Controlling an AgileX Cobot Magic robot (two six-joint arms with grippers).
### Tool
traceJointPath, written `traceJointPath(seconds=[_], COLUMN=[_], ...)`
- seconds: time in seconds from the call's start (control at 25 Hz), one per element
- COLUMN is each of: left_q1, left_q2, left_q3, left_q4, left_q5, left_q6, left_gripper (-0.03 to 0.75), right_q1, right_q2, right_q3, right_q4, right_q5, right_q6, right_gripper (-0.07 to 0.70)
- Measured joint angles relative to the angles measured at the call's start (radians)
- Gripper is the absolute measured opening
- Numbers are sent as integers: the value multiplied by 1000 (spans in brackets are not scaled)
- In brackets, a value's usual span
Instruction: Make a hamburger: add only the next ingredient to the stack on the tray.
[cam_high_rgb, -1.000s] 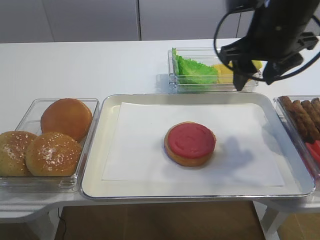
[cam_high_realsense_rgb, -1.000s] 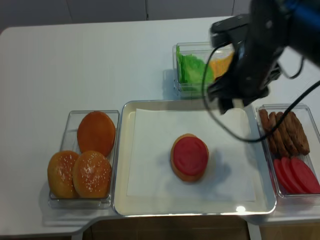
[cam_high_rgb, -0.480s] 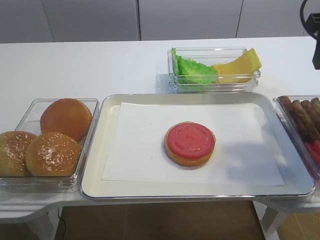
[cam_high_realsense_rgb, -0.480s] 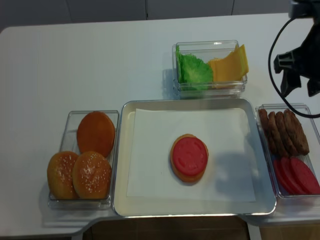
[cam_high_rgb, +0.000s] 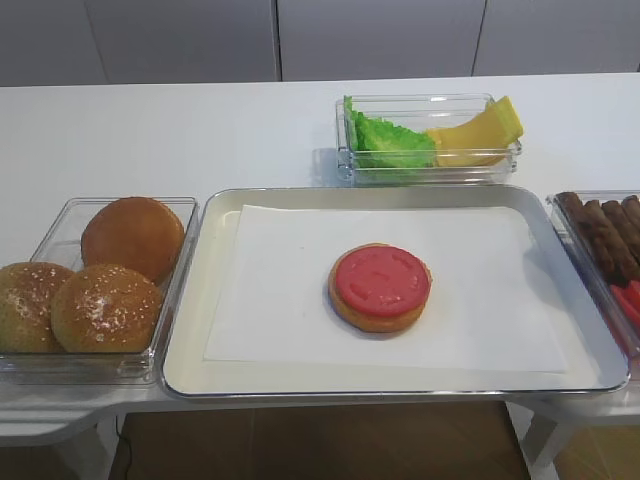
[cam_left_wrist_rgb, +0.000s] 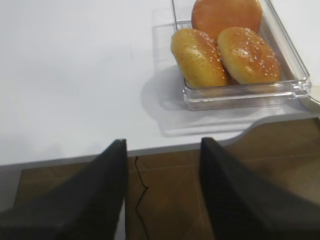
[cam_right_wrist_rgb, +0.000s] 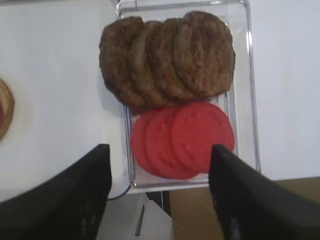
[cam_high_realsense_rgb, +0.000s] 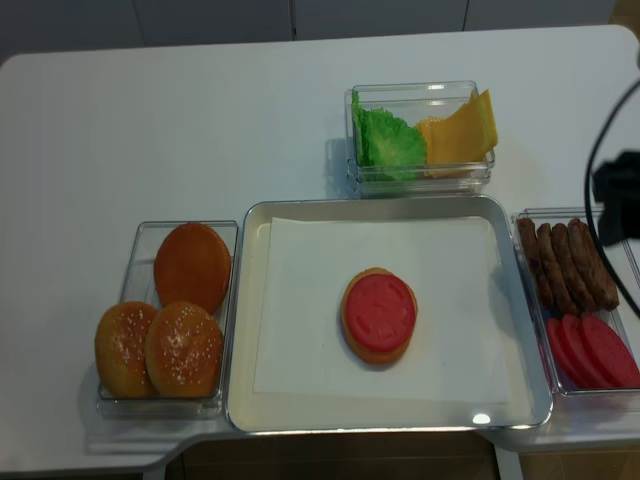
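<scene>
Tomato slice (cam_high_rgb: 381, 279) seated on bun half (cam_high_rgb: 379, 313), mid-tray (cam_high_rgb: 400, 196), on white paper. Slightly off-centre on bun; risk of sliding if nudged. Right claw (cam_right_wrist_rgb: 159, 192) spread wide, empty, over container (cam_right_wrist_rgb: 250, 90) of patties (cam_right_wrist_rgb: 170, 57) and spare slices (cam_right_wrist_rgb: 185, 140); risk of a redundant second pick. Left claw (cam_left_wrist_rgb: 162, 192) spread, off surface edge.

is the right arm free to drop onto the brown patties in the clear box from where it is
Probably yes. The right gripper hangs open above the clear plastic box, and the brown round patties lie uncovered just ahead of the red tomato slices; nothing sits between.
</scene>
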Motion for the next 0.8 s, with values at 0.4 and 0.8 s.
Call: traceJointPath(seconds=[0.4, 0.8], left_q1=[0, 0], left_q2=[0, 0], left_q3=[0, 0], left_q4=[0, 0], left_q5=[0, 0], left_q6=[0, 0], left_gripper=[349, 349], right_q1=[0, 0], right_q2=[-370, -751], right_q3=[237, 406], right_q4=[2, 24], right_q5=[8, 19], right_q6=[0, -14], right_gripper=[462, 462])
